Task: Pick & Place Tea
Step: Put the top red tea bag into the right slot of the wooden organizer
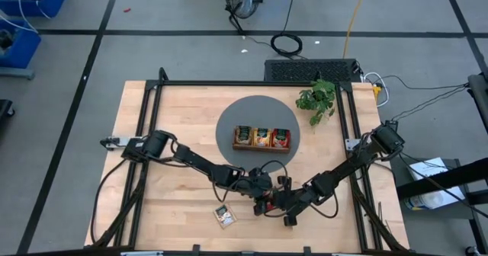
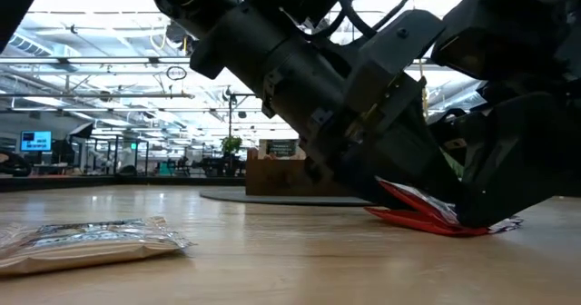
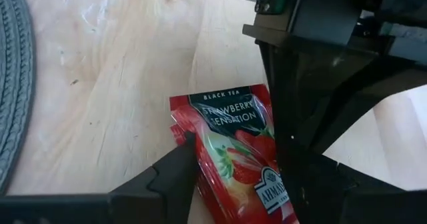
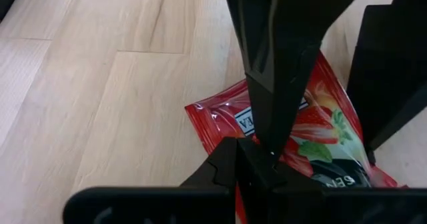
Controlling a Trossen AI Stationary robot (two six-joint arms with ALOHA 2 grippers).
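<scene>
I've got L gripper spread astride the two red foil strawberry tea sachets lying flat on the wood table w/ R gripper pressed together on them (light, slick, crinkly; take an edge).

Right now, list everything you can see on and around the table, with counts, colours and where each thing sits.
Red tea bags: two, one on top of the other, red with strawberry print, on the table's front edge area, between both claws.
Pale tea bag: one, cream with dark top, lying alone on the wood nearer the front left.
Wooden tray: one, brown, three compartments holding tea bags, on the mat.
Mat: one, grey, round, table centre.
Plant: one, green, back right of the table.
Left claw: open, fingers either side of the red tea bags.
Right claw: shut, tip pressing on the red tea bags.
</scene>
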